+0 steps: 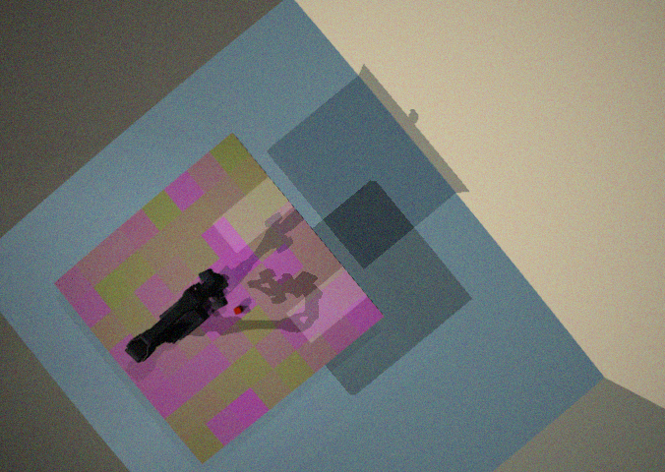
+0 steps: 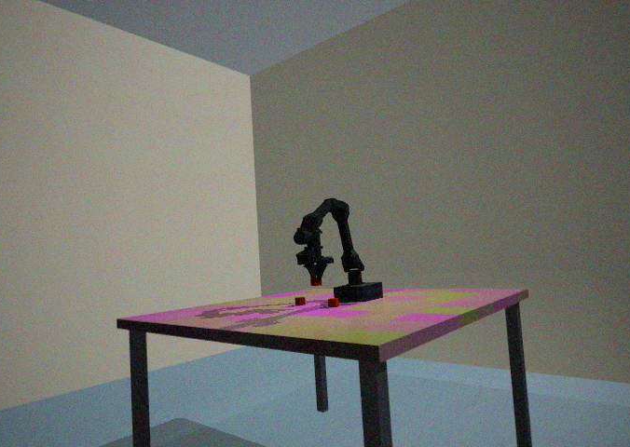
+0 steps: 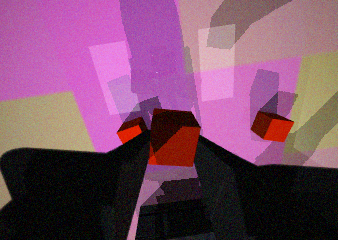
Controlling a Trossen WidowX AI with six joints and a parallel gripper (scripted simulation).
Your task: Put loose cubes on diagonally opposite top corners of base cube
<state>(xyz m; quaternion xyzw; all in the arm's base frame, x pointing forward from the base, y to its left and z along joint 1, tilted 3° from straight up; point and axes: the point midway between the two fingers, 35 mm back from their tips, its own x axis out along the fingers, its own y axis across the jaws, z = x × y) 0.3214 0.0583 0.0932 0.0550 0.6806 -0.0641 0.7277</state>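
Gripper point(image 2: 316, 281) point(image 3: 171, 136): fingers part-open, clamped on red cube point(image 2: 316, 282) point(image 3: 173, 145) | wrist view: cube at centre of frame

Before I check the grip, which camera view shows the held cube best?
The wrist view: the held cube appears large there, between the gripper's fingers. The exterior view shows it small, raised above the table. In the top view I can't make it out.

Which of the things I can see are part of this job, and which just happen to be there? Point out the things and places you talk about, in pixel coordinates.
Part of the job:
- red cube in the gripper point(image 2: 316, 282) point(image 3: 173, 142)
- two red cubes on the table
- gripper point(image 2: 316, 279) point(image 3: 173, 145)

Just there:
- table point(image 1: 244, 417) point(image 2: 431, 321)
- walls point(image 1: 595, 139) point(image 2: 458, 157)
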